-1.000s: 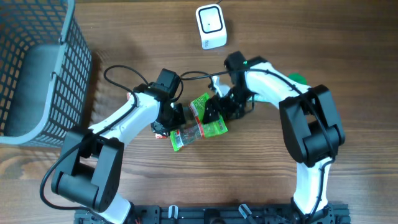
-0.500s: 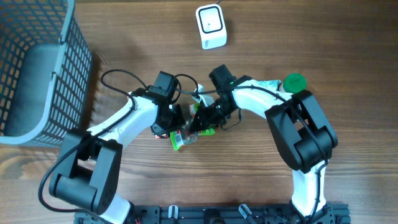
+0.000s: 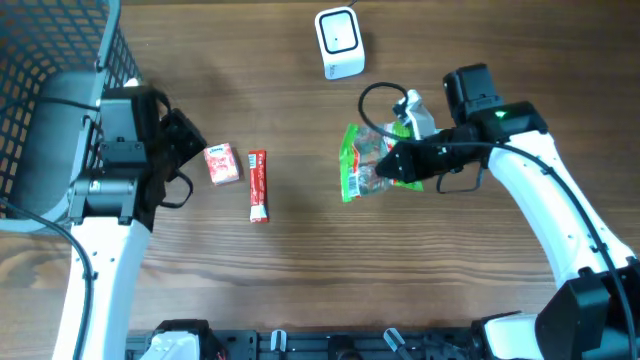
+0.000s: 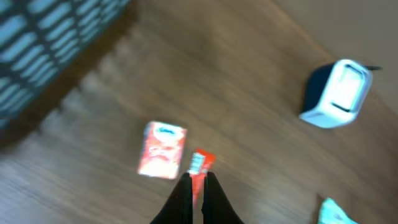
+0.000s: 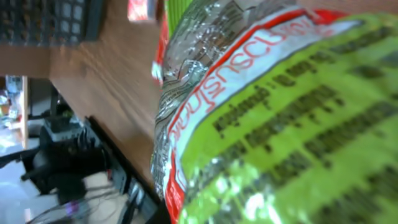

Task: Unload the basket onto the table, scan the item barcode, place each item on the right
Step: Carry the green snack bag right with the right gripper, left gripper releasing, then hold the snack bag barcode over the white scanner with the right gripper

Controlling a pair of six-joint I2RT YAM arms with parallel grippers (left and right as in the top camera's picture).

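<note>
Right gripper (image 3: 397,165) pinches the green bag (image 3: 362,166), which sits below and right of the scanner (image 3: 339,42), apart from it; bag print fills the right wrist view. Left gripper (image 4: 195,198) pressed together, empty, near red box (image 3: 221,164). Red stick (image 3: 258,185) just beside box. Basket (image 3: 40,60) far left

Left gripper (image 4: 198,183) closed at left side; right gripper (image 3: 390,168) clamped, arm bent
</note>
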